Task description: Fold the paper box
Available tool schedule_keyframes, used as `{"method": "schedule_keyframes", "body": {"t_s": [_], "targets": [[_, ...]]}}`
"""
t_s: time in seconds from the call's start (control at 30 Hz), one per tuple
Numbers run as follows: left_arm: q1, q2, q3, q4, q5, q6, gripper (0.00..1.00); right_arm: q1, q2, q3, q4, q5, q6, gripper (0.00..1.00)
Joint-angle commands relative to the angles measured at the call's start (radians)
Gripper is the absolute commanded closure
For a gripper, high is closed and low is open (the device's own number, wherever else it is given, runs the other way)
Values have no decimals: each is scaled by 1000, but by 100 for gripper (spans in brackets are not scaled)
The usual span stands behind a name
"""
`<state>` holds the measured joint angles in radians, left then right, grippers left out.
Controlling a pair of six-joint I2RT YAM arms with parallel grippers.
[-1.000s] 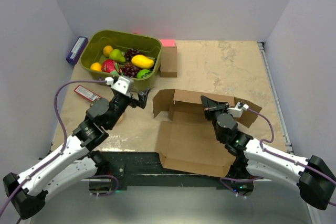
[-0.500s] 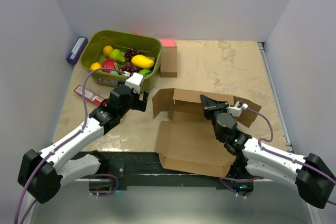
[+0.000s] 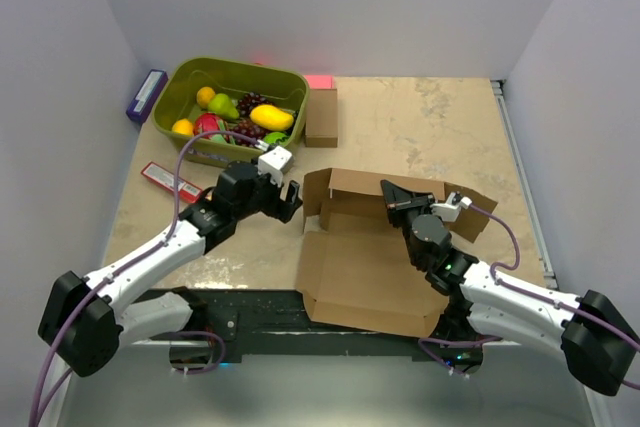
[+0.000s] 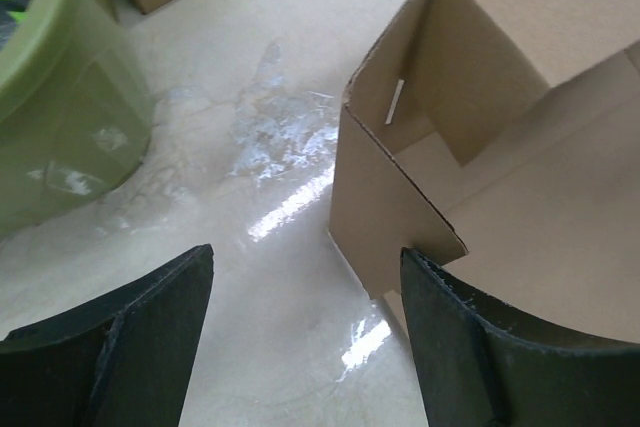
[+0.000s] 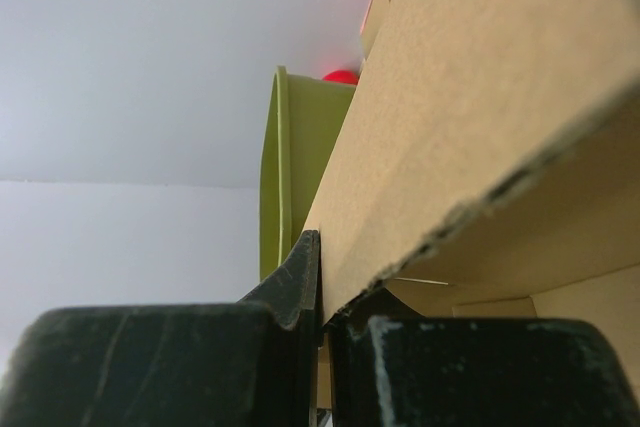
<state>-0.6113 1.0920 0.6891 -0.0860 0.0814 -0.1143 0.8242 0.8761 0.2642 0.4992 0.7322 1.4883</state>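
Observation:
The paper box (image 3: 365,267) is a brown die-cut sheet at the table's near middle, its back wall and side flaps raised. My right gripper (image 3: 392,197) is shut on the raised back wall (image 5: 470,127), pinching the cardboard between its fingers. My left gripper (image 3: 292,201) is open just left of the box's upright left flap (image 3: 315,197). In the left wrist view that flap's corner (image 4: 385,217) stands between my spread fingers (image 4: 470,347), nearer the right one.
A green bin (image 3: 232,107) of toy fruit stands at the back left. A small brown cardboard box (image 3: 321,117) sits beside it. A red flat packet (image 3: 170,180) lies at the left, and a purple object (image 3: 146,95) lies by the left wall.
My left arm has swung right, from near the bin to the box's left flap, with its gripper open. The right arm holds still on the back wall.

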Motion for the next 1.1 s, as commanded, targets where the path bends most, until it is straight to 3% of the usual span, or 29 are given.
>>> {"method": "schedule_keyframes", "body": {"t_s": [0.0,0.53,1.07], "targets": [[-28,8,10,61,70,18,22,1,18,-19,-57,-7,-36,100],[-34,103,38,195,132,-1,35,1,100,-14,4,-43,-25,100],[-34,209,82,364,49,22,40,1,72,-29,-5,-42,-34,100]]}}
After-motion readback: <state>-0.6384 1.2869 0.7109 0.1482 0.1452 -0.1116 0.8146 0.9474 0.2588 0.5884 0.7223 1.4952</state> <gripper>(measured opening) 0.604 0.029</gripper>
